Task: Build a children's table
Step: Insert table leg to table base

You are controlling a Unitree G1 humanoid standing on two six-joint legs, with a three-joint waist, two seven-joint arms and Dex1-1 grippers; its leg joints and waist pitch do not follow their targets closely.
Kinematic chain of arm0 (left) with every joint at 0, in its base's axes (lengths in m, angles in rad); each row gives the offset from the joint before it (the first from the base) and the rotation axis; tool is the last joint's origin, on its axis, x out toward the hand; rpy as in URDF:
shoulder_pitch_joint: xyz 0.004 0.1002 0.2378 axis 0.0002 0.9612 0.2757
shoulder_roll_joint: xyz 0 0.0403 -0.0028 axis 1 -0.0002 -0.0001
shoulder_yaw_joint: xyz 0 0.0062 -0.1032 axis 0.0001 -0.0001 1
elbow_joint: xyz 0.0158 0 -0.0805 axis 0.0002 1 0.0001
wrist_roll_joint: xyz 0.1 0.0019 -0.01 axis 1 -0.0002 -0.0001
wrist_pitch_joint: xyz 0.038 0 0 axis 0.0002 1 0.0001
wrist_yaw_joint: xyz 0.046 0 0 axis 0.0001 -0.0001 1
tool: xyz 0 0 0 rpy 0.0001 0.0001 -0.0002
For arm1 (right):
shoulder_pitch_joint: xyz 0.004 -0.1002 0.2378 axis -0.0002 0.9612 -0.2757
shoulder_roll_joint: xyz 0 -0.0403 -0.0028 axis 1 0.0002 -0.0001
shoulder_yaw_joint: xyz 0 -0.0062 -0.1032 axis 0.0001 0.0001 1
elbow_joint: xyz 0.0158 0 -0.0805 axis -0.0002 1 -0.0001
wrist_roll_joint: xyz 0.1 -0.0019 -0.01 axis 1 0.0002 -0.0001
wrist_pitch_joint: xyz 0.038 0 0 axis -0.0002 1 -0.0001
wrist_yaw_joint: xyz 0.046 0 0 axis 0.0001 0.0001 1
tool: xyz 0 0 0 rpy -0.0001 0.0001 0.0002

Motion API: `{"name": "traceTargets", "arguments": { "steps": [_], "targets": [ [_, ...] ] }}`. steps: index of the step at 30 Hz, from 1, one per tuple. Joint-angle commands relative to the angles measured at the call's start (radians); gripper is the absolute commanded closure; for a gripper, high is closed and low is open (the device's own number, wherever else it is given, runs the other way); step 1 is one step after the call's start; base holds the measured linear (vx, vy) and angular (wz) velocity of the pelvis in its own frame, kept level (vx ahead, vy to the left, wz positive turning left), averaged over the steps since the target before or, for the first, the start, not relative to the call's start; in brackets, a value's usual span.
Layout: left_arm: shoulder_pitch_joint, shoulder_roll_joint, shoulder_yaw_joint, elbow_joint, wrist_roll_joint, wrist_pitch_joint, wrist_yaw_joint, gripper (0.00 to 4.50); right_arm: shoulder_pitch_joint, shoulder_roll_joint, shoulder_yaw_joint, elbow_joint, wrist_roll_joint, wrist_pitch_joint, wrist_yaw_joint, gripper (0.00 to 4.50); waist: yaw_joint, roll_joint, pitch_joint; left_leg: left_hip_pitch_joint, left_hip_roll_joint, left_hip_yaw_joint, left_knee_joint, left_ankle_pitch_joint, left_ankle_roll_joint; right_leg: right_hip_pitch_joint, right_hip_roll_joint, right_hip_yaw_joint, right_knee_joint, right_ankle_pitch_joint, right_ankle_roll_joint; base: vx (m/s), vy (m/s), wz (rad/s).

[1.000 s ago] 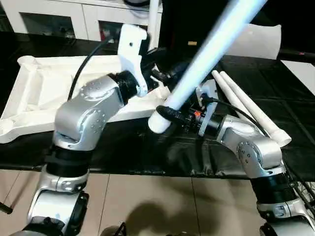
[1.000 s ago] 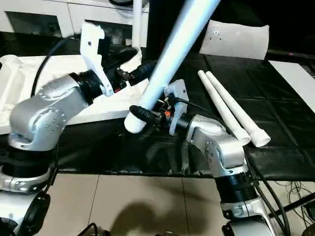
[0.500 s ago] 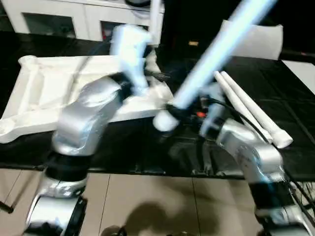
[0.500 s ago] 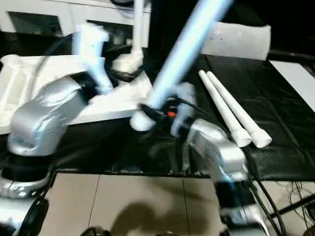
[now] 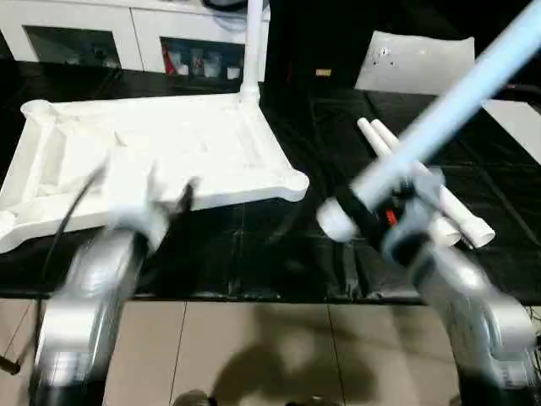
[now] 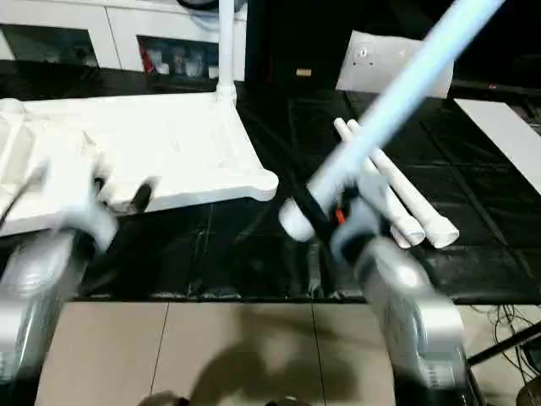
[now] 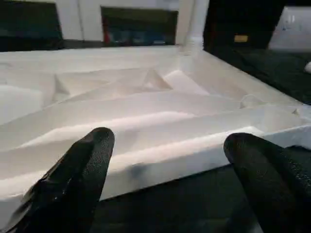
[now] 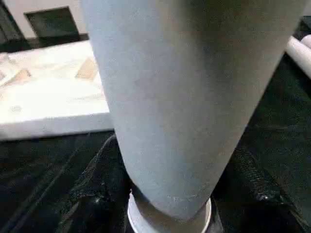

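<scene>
I see open black table (image 5: 279, 245) between the tabletop (image 5: 161, 152) and 2 loose legs (image 5: 439, 190) near its right edge. The held leg (image 5: 439, 118) slants across that gap; 1 upright leg (image 5: 251, 46) blocks the tabletop's far corner.

Heavy motion blur on both forearms (image 5: 93, 279) in our head views; tabletop (image 5: 169, 144) bright, near blown out; black mat dim, shadows on floor.

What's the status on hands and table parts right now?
Left hand open, empty, facing tabletop. Right hand clamped on a leg. One leg fitted, two legs on table, clear.
</scene>
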Motion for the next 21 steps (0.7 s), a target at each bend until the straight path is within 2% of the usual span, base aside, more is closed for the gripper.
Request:
{"name": "traceTargets", "arguments": {
  "steps": [1,2,4,5,6,8,9,10,11,12,13,14,15,16,17,18,19,20,21],
  "targets": [
    [0.008,-0.007,-0.005,-0.042,-0.003,-0.015,0.002,0.25,-0.001,-0.001,0.0,-0.04,-0.012,-0.024,-0.005,2.59,-0.008,0.009,-0.048,0.016,0.066,-0.029,-0.081,-0.33,-0.019,0.023,-0.095,0.067,-0.116,-0.498,-0.021,0.0,0.0,0.0],
    [0.016,-0.003,-0.013,-0.048,0.003,-0.018,0.0,0.25,0.006,0.0,0.005,-0.044,-0.014,-0.033,-0.003,2.59,-0.009,0.01,-0.047,0.015,0.065,-0.031,-0.081,-0.337,-0.02,0.024,-0.096,0.066,-0.116,-0.515,-0.015,0.0,0.0,0.0],
    [0.031,-0.005,-0.028,-0.054,0.022,-0.036,0.012,0.25,0.015,0.008,0.029,-0.044,-0.022,-0.053,0.001,2.59,-0.014,0.004,-0.046,0.016,0.062,-0.032,-0.08,-0.361,-0.024,0.02,-0.097,0.063,-0.123,-0.577,0.017,0.0,0.0,0.0],
    [0.034,-0.006,-0.033,-0.053,0.029,-0.045,0.016,0.25,0.014,0.007,0.043,-0.042,-0.026,-0.054,0.004,2.59,-0.019,0.005,-0.044,0.028,0.059,-0.033,-0.077,-0.416,-0.033,0.015,-0.096,0.058,-0.131,-0.647,0.034,0.0,0.0,0.0],
    [0.036,-0.006,-0.036,-0.052,0.032,-0.05,0.017,0.25,0.013,0.006,0.052,-0.042,-0.027,-0.052,0.007,2.59,-0.021,0.006,-0.043,0.035,0.058,-0.035,-0.076,-0.452,-0.038,0.015,-0.095,0.054,-0.135,-0.684,0.041,0.0,0.0,0.0],
    [0.039,-0.013,-0.037,-0.056,0.028,-0.053,0.011,0.25,0.014,0.007,0.064,-0.041,-0.037,-0.059,0.009,2.59,-0.032,0.01,-0.039,0.057,0.059,-0.042,-0.075,-0.563,-0.046,0.017,-0.088,0.035,-0.15,-0.764,0.051,0.0,0.0,0.0],
    [0.038,-0.018,-0.038,-0.059,0.026,-0.054,0.008,0.25,0.014,0.007,0.069,-0.04,-0.043,-0.067,0.01,2.59,-0.046,0.02,-0.028,0.104,0.064,-0.047,-0.068,-0.697,-0.044,0.016,-0.069,-0.011,-0.18,-0.799,0.049,0.0,0.0,0.0],
    [0.034,-0.02,-0.041,-0.061,0.03,-0.051,0.006,0.25,0.013,0.009,0.071,-0.038,-0.042,-0.071,0.01,2.59,-0.057,0.027,-0.02,0.118,0.075,-0.052,-0.078,-0.77,-0.047,0.02,-0.053,-0.04,-0.18,-0.777,0.046,0.0,0.0,0.0],
    [0.03,-0.02,-0.044,-0.063,0.034,-0.049,0.003,0.25,0.012,0.012,0.071,-0.037,-0.039,-0.073,0.01,2.59,-0.05,0.049,-0.014,0.064,0.128,-0.062,-0.17,-0.901,-0.059,0.095,-0.032,-0.042,-0.051,-0.574,0.017,0.0,0.0,0.0],
    [0.025,-0.018,-0.048,-0.063,0.036,-0.049,0.0,0.25,0.009,0.017,0.072,-0.034,-0.036,-0.075,0.008,2.59,-0.016,0.066,-0.009,-0.073,0.032,-0.052,-0.236,-0.965,-0.048,0.201,0.002,-0.046,0.092,-0.331,-0.007,0.0,0.0,0.0],
    [0.024,-0.018,-0.048,-0.062,0.036,-0.049,0.0,0.25,0.009,0.017,0.072,-0.033,-0.036,-0.075,0.008,2.59,0.0,0.046,-0.024,-0.062,0.0,-0.044,-0.182,-0.86,0.031,0.188,-0.006,0.001,0.087,-0.362,0.012,-0.024,-0.022,0.42],
    [0.022,-0.017,-0.049,-0.061,0.036,-0.049,-0.001,0.25,0.008,0.017,0.073,-0.032,-0.038,-0.079,0.009,2.59,-0.023,0.018,-0.037,-0.039,-0.008,-0.033,-0.137,-0.708,0.067,0.173,-0.063,0.049,0.049,-0.582,0.013,-0.024,-0.022,0.42],
    [0.016,-0.011,-0.056,-0.055,0.04,-0.051,-0.005,0.25,0.007,0.014,0.076,-0.029,-0.042,-0.094,0.011,2.59,-0.023,0.01,-0.019,0.051,-0.043,-0.055,0.187,-0.171,0.066,0.04,-0.222,0.108,-0.221,-1.274,-0.025,0.087,-0.019,0.62],
    [0.015,-0.01,-0.057,-0.054,0.041,-0.052,-0.006,0.25,0.008,0.017,0.074,-0.028,-0.039,-0.096,0.01,2.59,-0.047,-0.031,-0.015,-0.031,-0.034,-0.067,0.229,-0.193,0.07,0.117,-0.246,0.109,-0.201,-1.277,-0.031,0.171,0.027,0.38],
    [0.012,-0.006,-0.062,-0.051,0.042,-0.055,-0.012,0.25,0.01,0.024,0.067,-0.025,-0.031,-0.1,0.006,2.59,-0.019,-0.008,-0.019,-0.025,-0.003,-0.075,0.174,-0.196,0.033,0.153,-0.213,0.114,-0.163,-1.139,-0.099,0.171,0.027,0.38],
    [0.007,-0.003,-0.068,-0.048,0.04,-0.056,-0.022,0.25,0.013,0.025,0.061,-0.023,-0.029,-0.102,0.001,2.59,-0.004,0.009,-0.031,0.027,0.024,-0.064,0.075,-0.249,0.045,0.148,-0.154,0.09,-0.135,-0.893,-0.163,0.131,0.049,0.21],
    [0.005,-0.004,-0.07,-0.048,0.039,-0.054,-0.026,0.25,0.014,0.024,0.059,-0.022,-0.031,-0.102,0.0,2.59,-0.01,0.023,-0.027,0.059,0.032,-0.057,0.029,-0.27,0.036,0.139,-0.114,0.05,-0.125,-0.787,-0.178,0.034,0.05,0.34],
    [0.004,-0.003,-0.071,-0.047,0.039,-0.054,-0.028,0.25,0.014,0.023,0.059,-0.022,-0.032,-0.103,0.0,2.59,-0.025,0.04,-0.036,0.104,0.063,-0.092,-0.041,-0.311,0.041,0.102,-0.046,0.019,-0.068,-0.624,-0.169,0.034,0.05,0.34],
    [0.001,0.0,-0.077,-0.045,0.038,-0.055,-0.039,0.25,0.019,0.022,0.056,-0.023,-0.04,-0.11,0.002,2.59,-0.08,0.067,-0.069,0.211,0.146,-0.207,-0.099,-0.366,0.116,-0.008,-0.013,0.012,0.109,-0.237,-0.05,0.085,0.044,0.12]
  ]
}}
